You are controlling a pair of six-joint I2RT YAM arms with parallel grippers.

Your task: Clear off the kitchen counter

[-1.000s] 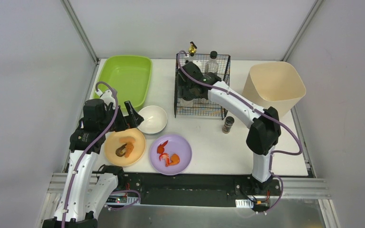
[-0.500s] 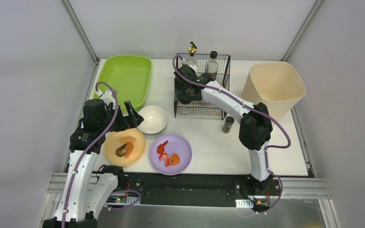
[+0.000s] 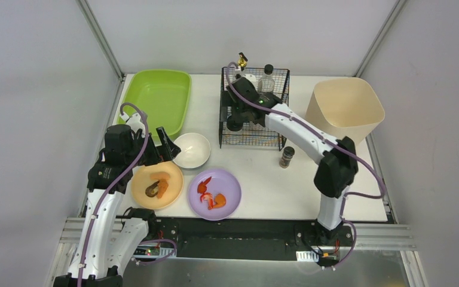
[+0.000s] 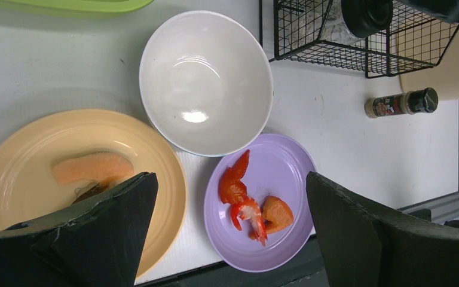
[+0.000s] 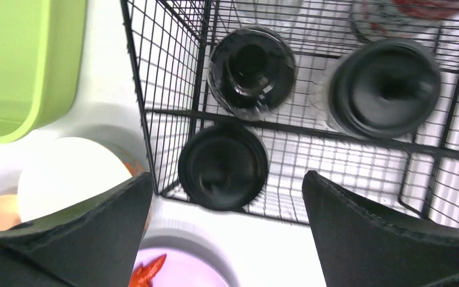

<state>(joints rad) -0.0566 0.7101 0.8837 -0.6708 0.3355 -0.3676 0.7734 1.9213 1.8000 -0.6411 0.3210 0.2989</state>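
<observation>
On the stiff white surface, grip the light, likely slick spice jar mid-body; right pincer and left pincer spread apart.

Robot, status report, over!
Left gripper, right gripper: jaws open, empty. Right above black wire basket. White kitchen counter uncleared: orange plate, purple plate, white bowl, dark-capped spice jar.

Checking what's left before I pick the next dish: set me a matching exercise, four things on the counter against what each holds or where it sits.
Things:
1 white bowl
2 purple plate
3 orange plate
4 spice jar

States:
A red shrimp pieces on it
B on the kitchen counter beside the wire basket corner
C empty
D a pale orange slice on it

Pairs: 1-C, 2-A, 3-D, 4-B
</observation>
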